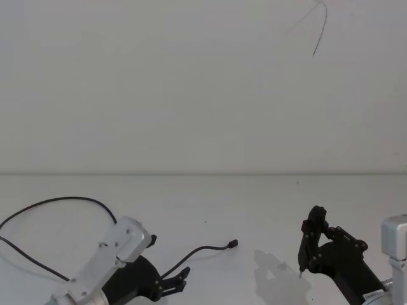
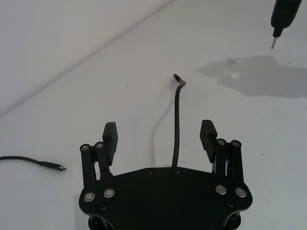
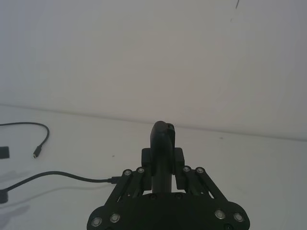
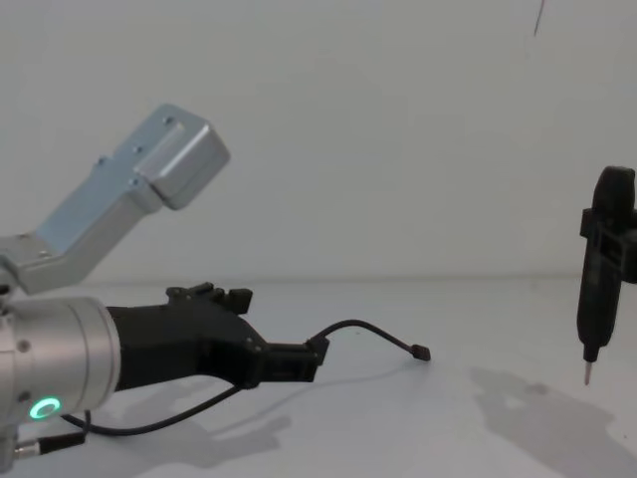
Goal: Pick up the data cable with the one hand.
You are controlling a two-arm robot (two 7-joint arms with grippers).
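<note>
L fingers (image 2: pixel 110 136) are spread wide w/ nothing clamped. The data cable (image 2: pixel 177 124) runs down the gap between them, out from under the palm (image 2: pixel 163 191). So the left gripper (image 2: pixel 159 138) looks lined up, and the step in hand, I'd judge, is the close.

- **Height:** the cord arches up off the tabletop (image 1: pixel 210 197) just past the tips. Get low enough that the pads meet on it, not over it.
- **Centring:** the cord sits a bit nearer one finger. Centre it if you can.
- **Close:** go slow, since thin limp cord can roll out sideways.
- **Grab point:** it's a short way back from the small black plug (image 2: pixel 178 79), which points toward the tabletop's middle near the front edge.
- **Lift:** the rest trails under the silver wrist (image 4: pixel 60 354) and loops toward the left edge. It comes back round so the metal-tipped plug (image 2: pixel 55 166) lies near the gripper's side. Lift straight & gently, as the tail will prob. drag.

R gripper (image 4: pixel 587 370), closed on a black pen-shaped tool, holds it tip-down over the front-right area, well apart. Leave it.
</note>
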